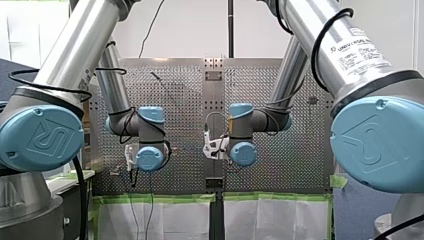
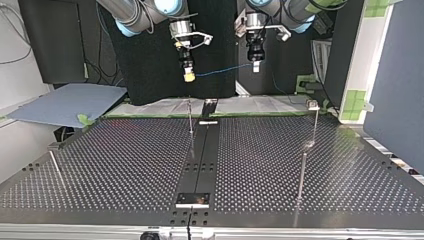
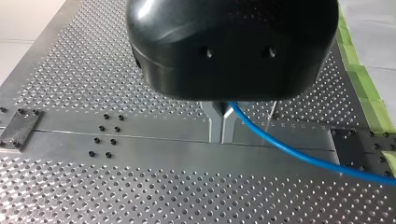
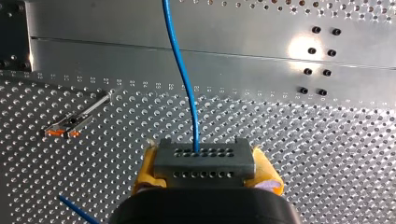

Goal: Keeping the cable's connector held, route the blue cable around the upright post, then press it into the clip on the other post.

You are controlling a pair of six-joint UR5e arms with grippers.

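Connector point(image 4: 205, 158) clamped between right gripper point(image 4: 205, 171) fingers; blue cable point(image 3: 289, 150) pinched by left gripper point(image 3: 221, 127), best kept taut rounding upright post point(image 2: 190, 119).

My right hand point(image 4: 205, 176) clamps the grey connector point(image 4: 204, 163) between yellow pads point(image 4: 145, 171). The blue cable point(image 4: 180, 70) leaves the connector's upper row of holes and runs toward twelve o'clock over the perforated worktop point(image 4: 327, 140), crossing its plain metal strip point(image 4: 140, 56). At ten o'clock from the hand is a thin post point(image 4: 77, 121) with orange marks. Another blue stretch shows at eight o'clock.
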